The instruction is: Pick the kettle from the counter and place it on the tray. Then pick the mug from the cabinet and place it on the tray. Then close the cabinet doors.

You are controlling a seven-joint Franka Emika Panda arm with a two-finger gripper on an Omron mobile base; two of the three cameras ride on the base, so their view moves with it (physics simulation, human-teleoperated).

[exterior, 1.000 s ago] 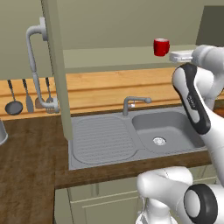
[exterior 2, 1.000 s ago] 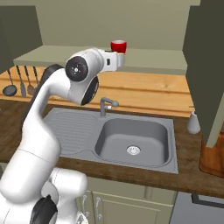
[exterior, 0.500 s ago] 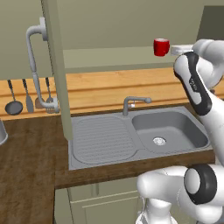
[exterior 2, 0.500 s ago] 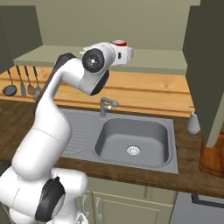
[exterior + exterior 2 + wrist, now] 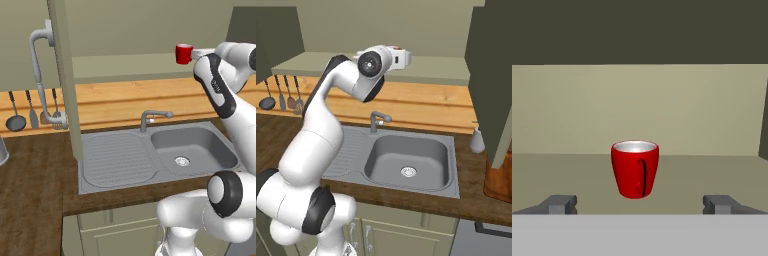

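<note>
The red mug (image 5: 635,169) stands upright on the cabinet's inner shelf (image 5: 712,175), handle towards the hand camera. My gripper (image 5: 640,205) is open, level with the mug's base and just short of it, one fingertip (image 5: 562,204) on each side. From the left base, the mug (image 5: 183,54) sits at the shelf's right end with the gripper (image 5: 196,52) right beside it. In the right base view just a red sliver of the mug (image 5: 401,49) shows behind the hand. Both cabinet doors (image 5: 62,75) (image 5: 491,75) hang open. The tray (image 5: 500,181) lies at the counter's far right. The kettle is out of view.
Below the shelf lie the wooden counter (image 5: 35,180), the steel sink (image 5: 195,147) and its faucet (image 5: 152,117). Utensils (image 5: 32,115) hang on the left wall. A grey soap dispenser (image 5: 477,140) stands beside the tray. A grey vessel (image 5: 2,150) is cut off at the left edge.
The arm has stretched forward and carried the open gripper up to the mug; from the right base the hand now covers most of the mug. The mug has not moved.
</note>
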